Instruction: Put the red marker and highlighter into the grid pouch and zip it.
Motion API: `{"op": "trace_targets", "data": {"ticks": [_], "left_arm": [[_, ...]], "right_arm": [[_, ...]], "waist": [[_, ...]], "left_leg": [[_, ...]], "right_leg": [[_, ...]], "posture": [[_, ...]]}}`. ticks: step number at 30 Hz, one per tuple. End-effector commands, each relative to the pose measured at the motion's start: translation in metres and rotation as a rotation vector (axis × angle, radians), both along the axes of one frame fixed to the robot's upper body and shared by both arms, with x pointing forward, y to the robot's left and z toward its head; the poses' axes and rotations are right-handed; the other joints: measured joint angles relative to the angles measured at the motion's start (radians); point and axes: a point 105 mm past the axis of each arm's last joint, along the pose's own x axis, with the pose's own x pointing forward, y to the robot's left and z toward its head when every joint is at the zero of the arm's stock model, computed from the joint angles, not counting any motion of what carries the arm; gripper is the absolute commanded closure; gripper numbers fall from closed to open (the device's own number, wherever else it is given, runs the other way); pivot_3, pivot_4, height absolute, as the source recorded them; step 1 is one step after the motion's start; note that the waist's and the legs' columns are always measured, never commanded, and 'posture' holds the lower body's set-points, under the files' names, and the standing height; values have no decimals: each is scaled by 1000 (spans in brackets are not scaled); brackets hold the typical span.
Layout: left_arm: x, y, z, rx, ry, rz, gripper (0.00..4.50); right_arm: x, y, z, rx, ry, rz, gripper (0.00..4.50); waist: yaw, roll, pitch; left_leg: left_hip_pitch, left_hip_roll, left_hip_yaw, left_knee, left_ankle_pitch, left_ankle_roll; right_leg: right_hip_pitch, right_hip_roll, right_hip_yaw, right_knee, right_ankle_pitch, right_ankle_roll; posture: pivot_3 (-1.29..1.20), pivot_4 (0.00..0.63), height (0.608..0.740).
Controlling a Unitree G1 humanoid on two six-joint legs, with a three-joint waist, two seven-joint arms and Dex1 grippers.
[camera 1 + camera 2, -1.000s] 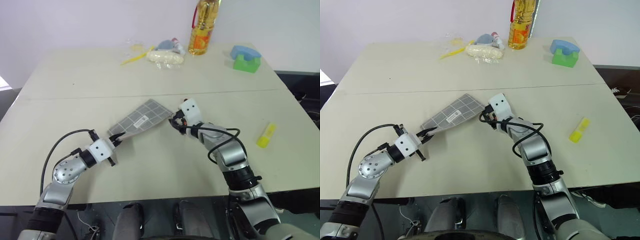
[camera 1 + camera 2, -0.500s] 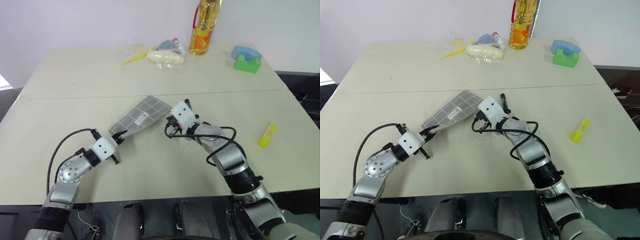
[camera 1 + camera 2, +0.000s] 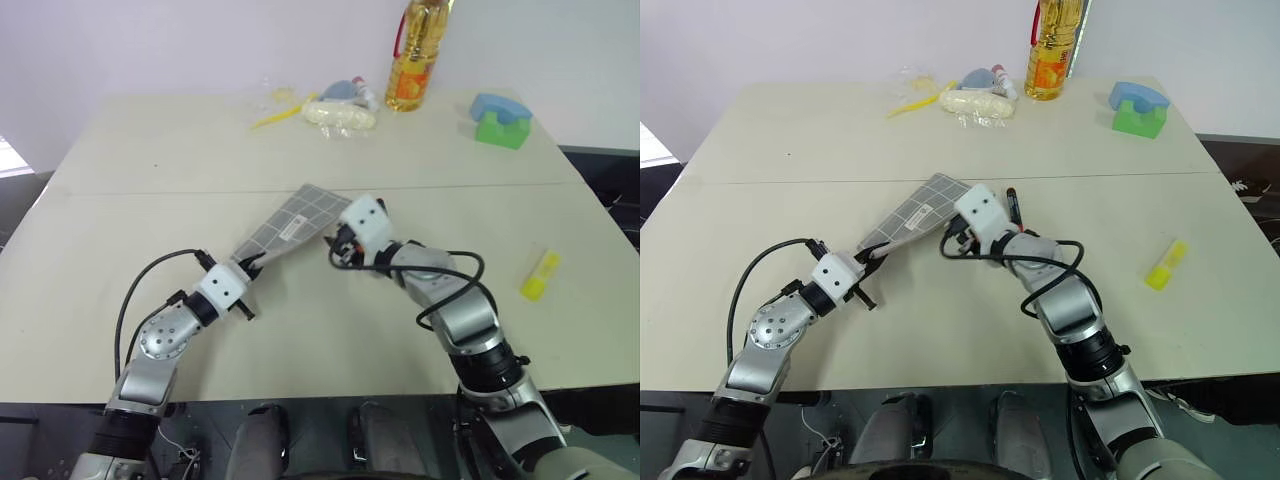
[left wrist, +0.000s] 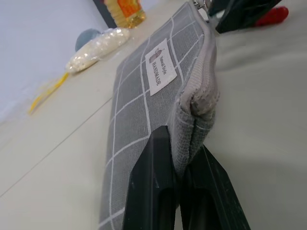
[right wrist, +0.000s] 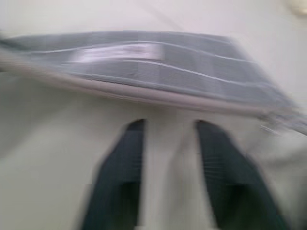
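The left tool (image 4: 184,189) pinches the near corner of the grid pouch (image 3: 290,225), lifting it off the counter (image 3: 150,200). The right tool (image 5: 168,143) hangs parted beside its zip edge. The red marker (image 3: 1013,205) lies beyond; the highlighter (image 3: 538,276) is well apart, right.

1. Silver-grey metal arms with rounded, ball-like joint housings and black bands.
2. White boxy wrist blocks just behind the fingers (image 4: 152,182).
3. Black cables looping beside each forearm.
4. Matte black, tapered fingers.

Grey grid pouch (image 3: 295,222) tilted, red marker (image 3: 1013,207) beside, highlighter (image 3: 538,276) apart
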Motion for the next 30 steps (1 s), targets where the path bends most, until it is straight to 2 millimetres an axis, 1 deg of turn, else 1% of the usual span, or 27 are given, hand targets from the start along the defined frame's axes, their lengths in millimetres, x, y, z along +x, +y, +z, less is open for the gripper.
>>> {"op": "trace_targets", "data": {"ticks": [1,4,10,13,15,16,17,18,22,27,30], "left_arm": [[-3,0,14,-28,-36,-14,4500],[-4,0,15,-32,-32,-20,4500],[-5,-2,17,-37,-30,-28,4500],[-5,-2,18,-38,-29,-31,4500],[-5,-2,18,-36,-29,-30,4500],[-5,-2,18,-37,-28,-29,4500],[-5,-2,18,-36,-28,-28,4500],[-5,-2,18,-36,-27,-28,4500],[-4,-3,16,-27,-24,-27,4500],[4,-4,10,8,-21,0,4500],[10,-8,9,15,-21,11,4500]], "right_arm": [[6,-9,6,51,-16,-63,1191],[12,-12,6,100,-11,-102,1191],[20,-9,6,152,-14,-128,1191],[24,-8,5,159,-21,-137,1982],[24,-8,6,164,-26,-138,2994],[23,-8,6,162,-32,-135,3616],[23,-8,6,158,-35,-132,3931],[22,-8,6,155,-38,-130,4467],[18,-4,5,123,-44,-100,4467],[-7,22,6,-32,-94,121,4467],[-21,34,8,-82,-119,232,4467]], "waist": [[-2,0,0],[-3,0,0],[-3,0,0],[-3,0,0],[-2,0,0],[-2,0,0],[-2,0,0],[-2,0,0],[-2,0,0],[-2,0,0],[-1,0,0]], "left_leg": [[0,0,0,0,0,0],[0,0,0,0,0,0],[0,0,0,0,0,0],[0,0,0,0,0,0],[0,0,0,0,0,0],[0,0,0,0,0,0],[0,0,0,0,0,0],[0,0,0,0,0,0],[0,0,0,0,0,0],[0,0,0,0,0,0],[0,0,0,0,0,0]], "right_leg": [[0,0,0,0,0,0],[0,1,0,0,0,0],[0,1,0,0,0,0],[0,1,0,0,0,0],[0,1,0,0,0,0],[0,1,0,0,0,0],[0,1,0,0,0,0],[0,1,0,0,0,0],[0,1,0,0,0,0],[0,1,0,0,0,0],[0,2,0,0,0,0]], "posture": [[0,150,740],[0,150,740],[0,150,740],[0,150,740],[0,150,740],[0,150,740],[0,150,740],[0,150,740],[0,150,740],[0,150,740],[0,150,740]]}}
